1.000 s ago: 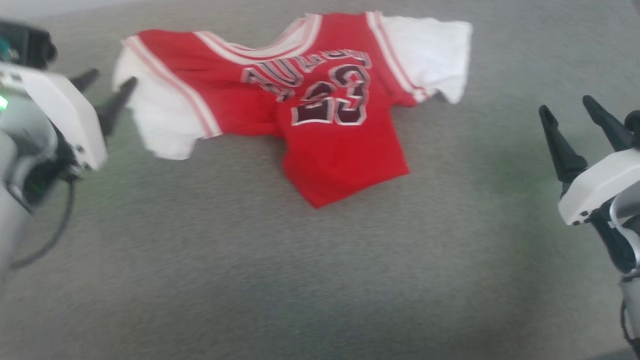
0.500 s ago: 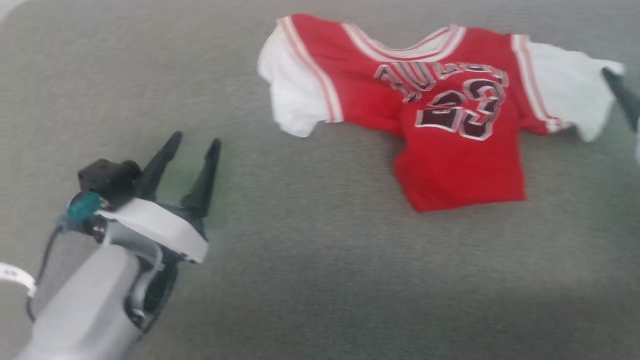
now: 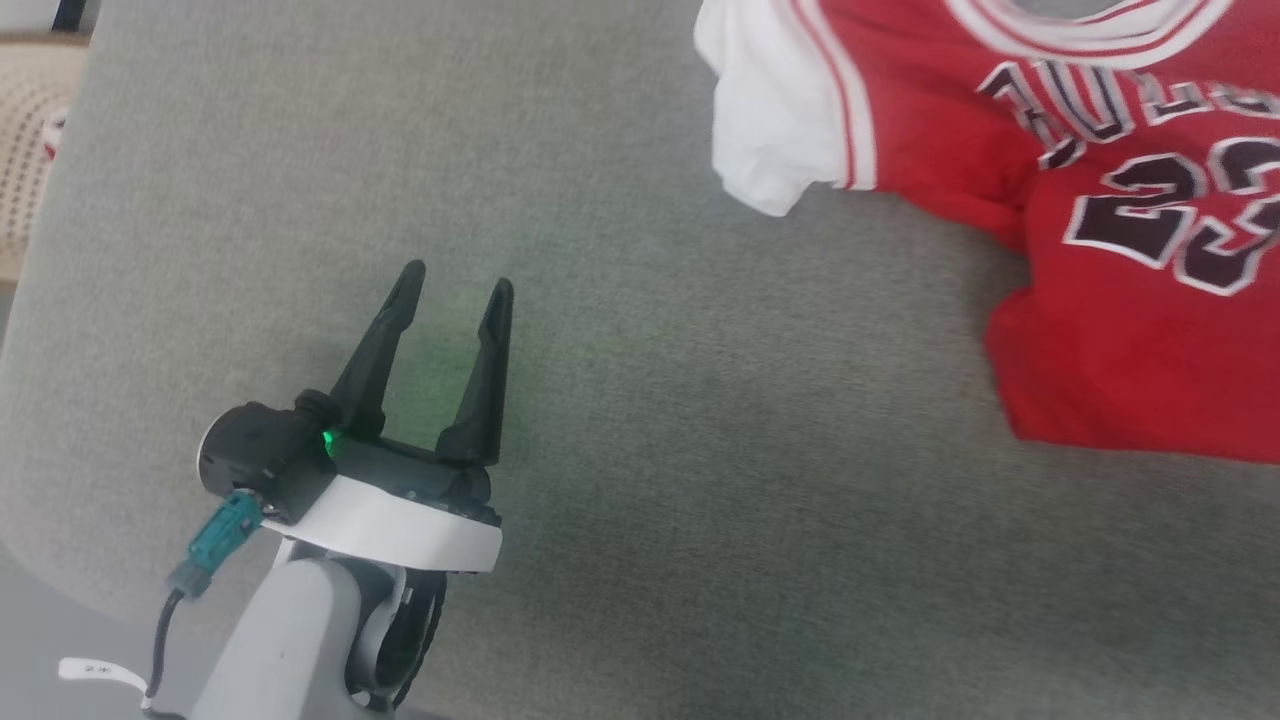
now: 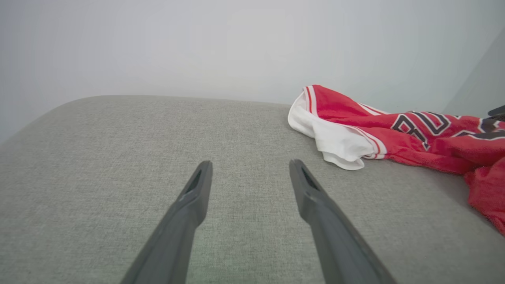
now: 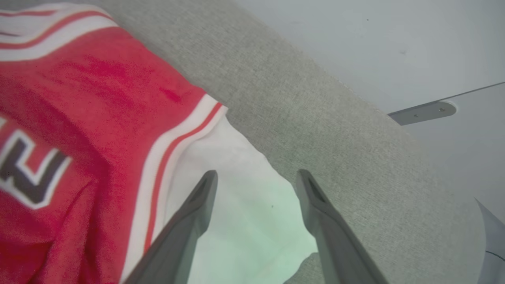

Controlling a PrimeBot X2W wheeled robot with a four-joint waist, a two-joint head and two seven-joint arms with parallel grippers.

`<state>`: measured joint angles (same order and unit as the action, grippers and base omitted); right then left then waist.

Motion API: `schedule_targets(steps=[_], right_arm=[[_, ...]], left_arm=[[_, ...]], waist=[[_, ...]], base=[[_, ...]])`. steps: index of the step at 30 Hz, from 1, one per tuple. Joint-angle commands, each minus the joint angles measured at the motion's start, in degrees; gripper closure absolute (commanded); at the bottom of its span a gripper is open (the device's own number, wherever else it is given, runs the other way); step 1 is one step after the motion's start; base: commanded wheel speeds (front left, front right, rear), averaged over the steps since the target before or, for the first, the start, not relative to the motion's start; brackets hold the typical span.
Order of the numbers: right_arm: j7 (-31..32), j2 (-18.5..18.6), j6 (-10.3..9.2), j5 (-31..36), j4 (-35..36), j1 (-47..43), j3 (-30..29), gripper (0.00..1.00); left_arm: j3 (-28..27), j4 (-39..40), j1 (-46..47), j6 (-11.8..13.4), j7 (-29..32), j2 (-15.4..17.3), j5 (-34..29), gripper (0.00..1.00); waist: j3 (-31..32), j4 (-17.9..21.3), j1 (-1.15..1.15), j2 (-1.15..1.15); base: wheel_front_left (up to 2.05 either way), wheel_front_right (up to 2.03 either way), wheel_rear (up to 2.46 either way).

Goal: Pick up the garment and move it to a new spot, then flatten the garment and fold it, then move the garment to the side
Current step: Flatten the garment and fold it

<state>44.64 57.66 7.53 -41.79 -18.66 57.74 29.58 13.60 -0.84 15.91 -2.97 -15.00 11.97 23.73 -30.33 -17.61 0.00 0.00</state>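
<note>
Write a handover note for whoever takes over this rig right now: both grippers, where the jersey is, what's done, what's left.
Left gripper: jaws open, empty, over bare grey cushion, well apart from the garment.
Right gripper: jaws open, holding nothing, poised over one white sleeve; contact cannot be told.
The garment: on the cushion, number side up, rumpled, lower part bunched.
Done: nothing that shows; it is neither flat nor folded.
Left: grasp it, move it to a new spot, flatten, fold, move it aside.

1 garment point(image 3: 1130, 380), 2 pincers point(image 3: 457, 277) point(image 5: 256, 173)
</note>
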Motion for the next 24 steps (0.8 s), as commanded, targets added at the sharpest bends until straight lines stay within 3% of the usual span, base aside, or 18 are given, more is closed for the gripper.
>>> schedule_targets(steps=[1, 6, 7, 8, 9, 10, 15, 18, 19, 24], right_arm=[[0.92, 0.70, -0.08, -1.10, -0.77, 0.95, 0.93, 0.00], [5.03, 1.88, -0.03, -4.40, -3.16, 2.15, 5.39, 0.00], [5.09, 1.72, -0.03, -4.93, -3.49, 2.40, 5.91, 0.20], [5.28, 1.40, -0.03, -5.38, -3.95, 2.71, 6.30, 0.51], [5.53, 1.07, -0.03, -5.82, -4.12, 2.76, 6.78, 0.67], [5.68, 0.92, -0.04, -6.41, -4.33, 2.88, 7.05, 1.00], [5.07, 0.94, -0.10, -7.54, -5.59, 4.14, 7.92, 1.00], [4.12, 0.63, -0.10, -7.71, -6.05, 5.37, 8.27, 1.00], [4.12, 0.63, -0.10, -7.71, -6.05, 5.37, 8.27, 1.00], [3.35, -0.85, -0.11, -7.71, -5.91, 7.99, 9.50, 1.00]], left_arm=[[-0.96, 0.47, -0.18, -0.93, -0.26, -0.99, -1.09, 0.00], [-4.24, 1.04, 0.20, -3.27, -0.25, -3.21, -3.16, 0.00], [-4.86, 1.08, 0.42, -3.45, -0.26, -3.19, -3.53, 0.00], [-5.45, 1.38, 0.82, -3.79, -0.26, -3.11, -3.84, 0.00], [-5.86, 1.49, 1.13, -3.89, -0.26, -2.95, -3.99, 0.00], [-5.94, 1.34, 1.50, -4.11, -0.26, -2.66, -4.10, 0.00], [-2.49, 1.46, 7.99, -4.50, -0.26, 1.38, -1.36, 0.00], [3.32, 0.24, 15.44, -4.44, 0.54, 7.77, 2.18, 0.00], [3.32, 0.24, 15.44, -4.44, 0.54, 7.77, 2.18, 0.00], [15.52, -4.64, 32.14, -4.50, 11.56, 16.80, 13.67, 0.00]], waist=[[-2.86, -2.36, 0.00, 0.00], [-4.43, -2.76, 0.00, 0.00], [-4.54, -2.64, 0.00, 0.00], [-4.63, -2.44, 0.00, 0.00], [-4.66, -2.18, 0.00, 0.00], [-4.63, -1.96, 0.00, 0.00], [-4.41, -0.66, 0.00, 0.00], [-4.68, 0.06, 0.00, 0.00], [-4.68, 0.06, 0.00, 0.00], [-6.21, 1.85, 0.00, 0.00]], base=[[0.00, 0.00, 0.00], [0.00, 0.00, 0.00], [0.00, 0.00, 0.00], [0.00, 0.00, 0.00], [0.00, 0.00, 0.00], [0.00, 0.00, 0.00], [0.00, 0.00, 0.00], [0.00, 0.00, 0.00], [0.00, 0.00, 0.00], [0.00, 0.00, 0.00]])
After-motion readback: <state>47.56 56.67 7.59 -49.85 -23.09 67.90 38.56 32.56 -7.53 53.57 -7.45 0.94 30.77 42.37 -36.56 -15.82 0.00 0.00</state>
